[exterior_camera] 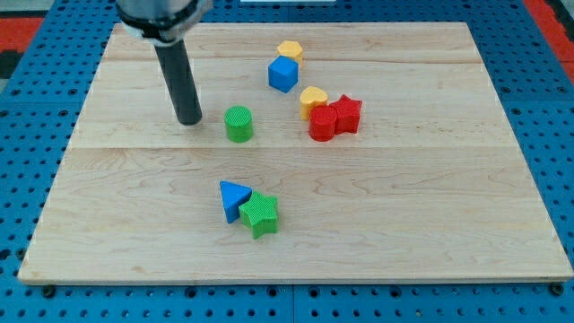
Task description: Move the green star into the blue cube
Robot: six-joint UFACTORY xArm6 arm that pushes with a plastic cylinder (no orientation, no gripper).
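The green star (260,213) lies at the lower middle of the wooden board (430,206), touching a blue triangle (234,198) on its left. The blue cube (282,74) sits near the view's top, touching a yellow hexagon (290,51) behind it. My tip (189,119) rests on the board at the upper left, just left of a green cylinder (239,124). It is far up and left of the green star and left of the blue cube.
A yellow heart (313,100) touches a red cylinder-like block (323,123), which touches a red star (347,114), right of the blue cube. A blue pegboard (36,161) surrounds the board.
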